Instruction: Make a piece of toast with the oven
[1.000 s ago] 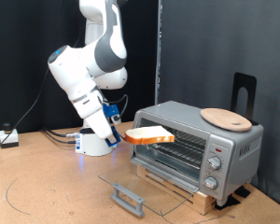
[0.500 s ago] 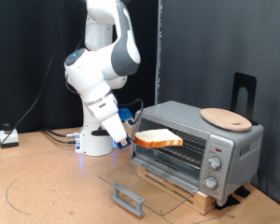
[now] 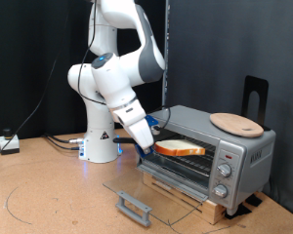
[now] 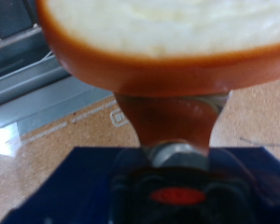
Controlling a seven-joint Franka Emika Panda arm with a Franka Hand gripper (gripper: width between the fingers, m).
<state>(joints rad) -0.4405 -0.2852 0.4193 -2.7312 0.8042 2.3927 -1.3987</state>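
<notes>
Orange-crusted piece of toast (image 3: 181, 148) sits on the spatula clamped in the pincer (image 3: 154, 147). Just beyond it, the oven (image 3: 207, 153) stands open, toast at its mouth.

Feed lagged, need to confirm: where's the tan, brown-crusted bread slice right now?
In the exterior view, the tan, brown-crusted bread slice is centre-right, on the spatula held by the end effector inside the silver-grey toaster oven's open mouth.

White rounded arm (image 3: 112, 83), blue tool (image 3: 146, 136)

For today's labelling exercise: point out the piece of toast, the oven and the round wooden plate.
piece of toast (image 3: 182, 149): exterior view, on its pale top face, inside the oven mouth.
oven (image 3: 239, 156): exterior view, on the silver front panel above the knobs.
round wooden plate (image 3: 235, 123): exterior view, on its flat top.
</notes>
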